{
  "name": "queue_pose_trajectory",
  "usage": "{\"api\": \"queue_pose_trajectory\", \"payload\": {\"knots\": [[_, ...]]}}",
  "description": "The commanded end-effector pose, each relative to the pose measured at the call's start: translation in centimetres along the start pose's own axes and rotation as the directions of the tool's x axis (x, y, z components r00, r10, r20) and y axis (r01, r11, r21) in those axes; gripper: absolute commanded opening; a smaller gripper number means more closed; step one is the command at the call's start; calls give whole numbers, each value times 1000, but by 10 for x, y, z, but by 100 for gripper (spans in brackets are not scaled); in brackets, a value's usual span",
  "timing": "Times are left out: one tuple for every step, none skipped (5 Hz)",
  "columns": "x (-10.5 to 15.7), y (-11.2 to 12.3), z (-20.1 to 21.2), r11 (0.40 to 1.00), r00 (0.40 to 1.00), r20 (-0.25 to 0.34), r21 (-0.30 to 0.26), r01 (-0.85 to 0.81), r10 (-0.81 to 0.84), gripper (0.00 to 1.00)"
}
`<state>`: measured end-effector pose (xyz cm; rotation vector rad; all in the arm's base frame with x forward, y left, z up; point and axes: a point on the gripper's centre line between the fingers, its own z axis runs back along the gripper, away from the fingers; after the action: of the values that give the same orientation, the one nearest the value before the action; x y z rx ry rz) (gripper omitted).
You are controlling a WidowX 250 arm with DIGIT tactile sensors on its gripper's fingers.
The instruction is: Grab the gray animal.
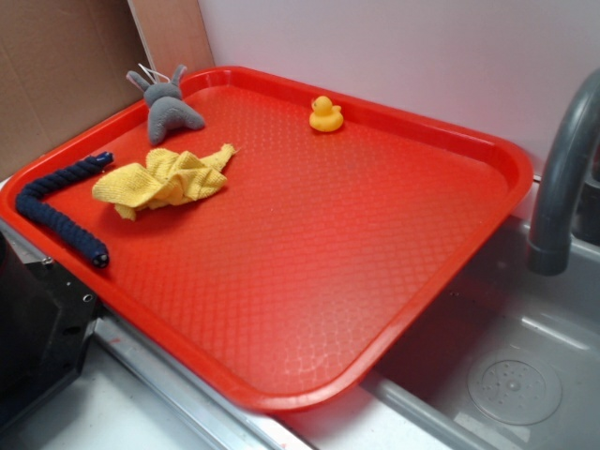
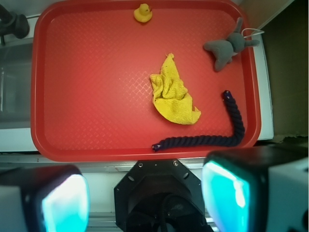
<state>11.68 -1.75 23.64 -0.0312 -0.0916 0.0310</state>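
I hang high above the red plastic tray (image 2: 96, 145) with its diamond-textured floor, and my gripper (image 2: 145, 193) is spread wide, the two glowing pads at either side of the wrist view with nothing between them.

The small dark-gray plush animal (image 2: 224, 48) with long ears and stubby legs lies at the tray's far corner, pressed up close to the raised rim, its ears and pale string loop (image 2: 251, 33) reaching over the edge. It is well apart from me; no part of me touches it.

Between us sit a crumpled yellow cloth (image 2: 173, 96) near the tray's middle and a dark navy twisted rope (image 2: 212, 137) curving along the rim on the animal's side. A small yellow rubber duck (image 2: 142, 13) stands at the far rim, well apart from the animal.

My worry is that corner. If I come down slightly off, one finger could land on the rim instead of beside the toy, tipping the tray, which in the exterior view seems to overhang a metal sink (image 1: 525, 375). Closing only on an ear or the loop could let the soft body slip free as I lift. A low approach could also drag the rope or cloth along.
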Motion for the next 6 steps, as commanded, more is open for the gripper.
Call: {"api": "queue_pose_trajectory", "payload": {"knots": [[0,0,0,1000,1000,0,0,0,0,100],[19,51,-50,965,968,-71,126,-230,240,100],[46,103,-103,880,881,-26,78,-469,472,100],[68,132,-122,737,736,111,47,-675,667,100],[94,164,-135,635,632,203,55,-770,748,100],[131,194,-154,614,607,248,60,-787,755,100]]}}
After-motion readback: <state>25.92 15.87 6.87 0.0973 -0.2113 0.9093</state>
